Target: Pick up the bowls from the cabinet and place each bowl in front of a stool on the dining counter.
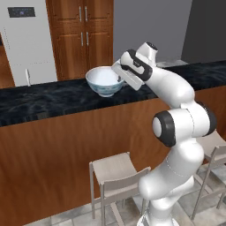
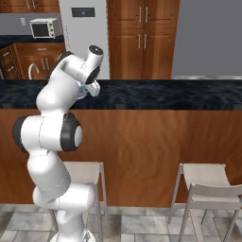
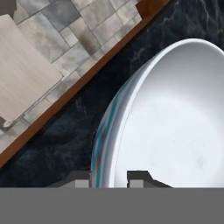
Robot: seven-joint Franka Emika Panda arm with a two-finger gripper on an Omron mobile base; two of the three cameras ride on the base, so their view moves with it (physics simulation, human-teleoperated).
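My gripper [image 1: 120,75] is shut on the near rim of the white bowl [image 1: 104,81], which has a blue painted pattern outside. The bowl sits upright, low over the black marbled top of the dining counter [image 1: 44,101], and I cannot tell whether it touches. In the hand view the bowl [image 3: 175,118] has its rim pinched between my fingertips [image 3: 138,177], with the dining counter [image 3: 65,131] beneath and its wooden edge beyond. A stool [image 1: 115,170] stands below the counter, roughly in front of the bowl. In the right base view my arm hides most of the bowl.
A second stool [image 2: 205,177] stands to the right along the dining counter [image 2: 165,97]. Behind the counter are a tall wooden pantry [image 1: 81,35], a white fridge [image 1: 26,39] and a microwave [image 2: 45,28]. A strip of wooden wall cabinet [image 2: 14,4] shows above the microwave.
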